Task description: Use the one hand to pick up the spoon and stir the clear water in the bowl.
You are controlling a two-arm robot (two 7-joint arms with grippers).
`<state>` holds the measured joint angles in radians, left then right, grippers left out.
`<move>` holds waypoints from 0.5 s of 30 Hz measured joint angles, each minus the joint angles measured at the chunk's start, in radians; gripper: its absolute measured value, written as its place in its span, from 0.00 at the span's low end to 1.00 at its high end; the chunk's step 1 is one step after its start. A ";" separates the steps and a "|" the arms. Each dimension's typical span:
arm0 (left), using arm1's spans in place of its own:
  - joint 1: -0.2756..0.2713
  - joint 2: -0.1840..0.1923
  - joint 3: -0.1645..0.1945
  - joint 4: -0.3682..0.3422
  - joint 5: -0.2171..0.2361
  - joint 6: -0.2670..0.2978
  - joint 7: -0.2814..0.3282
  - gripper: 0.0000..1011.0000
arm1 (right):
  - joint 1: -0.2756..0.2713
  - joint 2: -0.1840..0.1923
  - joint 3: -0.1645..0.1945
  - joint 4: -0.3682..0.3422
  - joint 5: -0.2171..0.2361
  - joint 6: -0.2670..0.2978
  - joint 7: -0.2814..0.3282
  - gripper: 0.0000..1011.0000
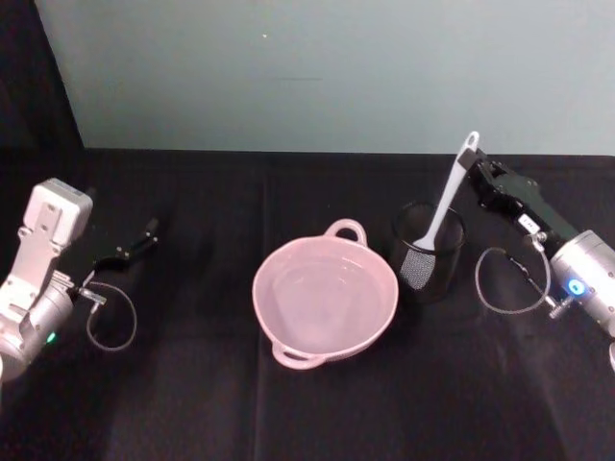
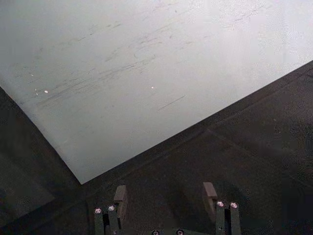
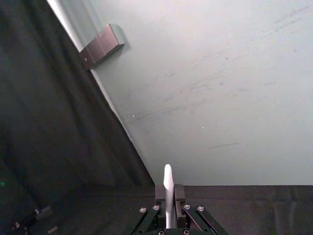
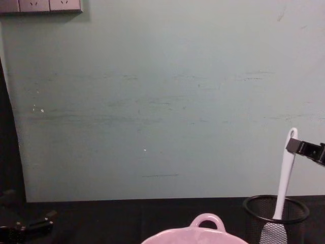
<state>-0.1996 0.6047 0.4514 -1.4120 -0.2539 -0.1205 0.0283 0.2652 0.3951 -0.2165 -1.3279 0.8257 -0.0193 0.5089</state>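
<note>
I see first the pale green wall (image 1: 336, 67) behind the bowl, and below it the counter (image 1: 192, 384), covered with a black cloth. On the wall, high and to the left of the bowl, there is a row of grey sockets (image 4: 40, 5).

The pink bowl (image 1: 325, 300) stands in the middle of the counter, with clear water inside and one small loop handle on its far rim. Just beside the bowl, on its right, stands a black wire-mesh cup (image 1: 428, 252). The white spoon (image 1: 449, 200) is in this cup, its flat head down inside the mesh and its handle leaning up and away from the bowl.

The right claw (image 1: 474, 173) is to the right of the bowl, above the cup, and its fingers are closed on the upper end of the spoon handle. The left claw (image 1: 144, 238) rests well to the left of the bowl, low over the counter; its fingers (image 2: 210, 191) stand apart and grip nothing.
</note>
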 joint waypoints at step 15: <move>0.000 0.000 0.000 0.000 0.000 0.000 0.000 1.00 | -0.003 -0.026 0.028 0.078 0.147 -0.009 0.035 0.31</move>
<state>-0.1995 0.6047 0.4514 -1.4120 -0.2539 -0.1205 0.0283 0.2622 0.3688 -0.1881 -1.2496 0.9723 -0.0281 0.5435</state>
